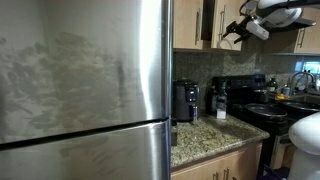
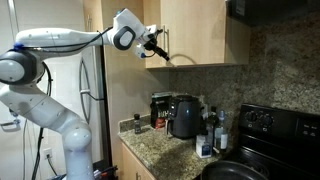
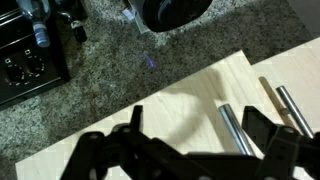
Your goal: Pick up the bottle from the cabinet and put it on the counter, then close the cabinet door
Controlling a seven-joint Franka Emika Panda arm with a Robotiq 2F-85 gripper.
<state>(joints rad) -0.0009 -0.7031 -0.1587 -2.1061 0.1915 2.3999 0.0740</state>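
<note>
- A home kitchen.
- Wooden wall cabinet [image 2: 205, 30] right beside the pincer [image 2: 160, 48].
- Below the pincer: granite bench [image 1: 205, 135], coffee maker [image 2: 185, 115], black stove [image 2: 268, 125].
- Stainless-steel fridge [image 1: 80, 70].

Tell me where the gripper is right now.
In an exterior view the gripper hangs high at the cabinet door, above the counter; the wrist view shows it open beside a metal handle.
</note>
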